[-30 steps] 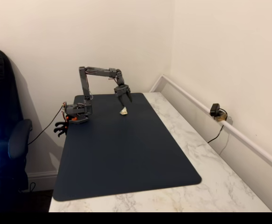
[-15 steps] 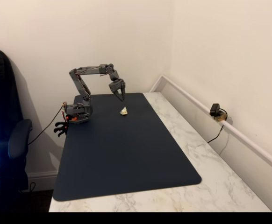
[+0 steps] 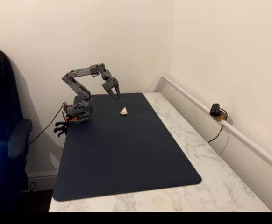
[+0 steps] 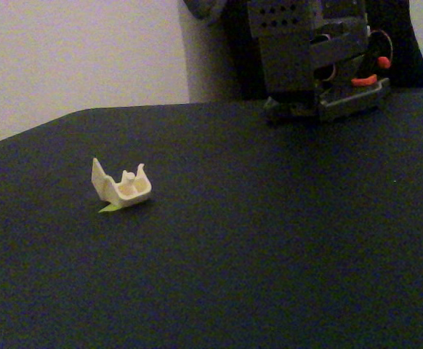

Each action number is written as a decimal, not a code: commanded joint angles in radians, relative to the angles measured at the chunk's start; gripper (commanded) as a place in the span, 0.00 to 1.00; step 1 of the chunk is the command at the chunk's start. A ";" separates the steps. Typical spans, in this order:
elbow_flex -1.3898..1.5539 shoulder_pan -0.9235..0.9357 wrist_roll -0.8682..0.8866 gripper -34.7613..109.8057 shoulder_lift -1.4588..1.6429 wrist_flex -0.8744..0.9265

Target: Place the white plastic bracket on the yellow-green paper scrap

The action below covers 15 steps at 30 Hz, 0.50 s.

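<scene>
Plain cream walls meet in a corner behind a marble desk [image 3: 182, 135] topped with a dark blue mat [image 3: 122, 154]. On the far left of the mat sits the arm's base [image 3: 77, 114], with the arm folded up above it and the hand [image 3: 115, 93] hanging in the air, tips pointing down, empty; too small to tell if it's spread or pressed together. Just right of that, the white plastic bracket [image 4: 122, 187] rests on the mat, sitting on the yellow-green paper scrap [image 4: 110, 209] that pokes out from under its near-left edge. Far right, a black power adapter is plugged in at a wall rail
</scene>
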 commanded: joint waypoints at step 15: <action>0.396 0.029 -0.293 0.25 0.561 -0.161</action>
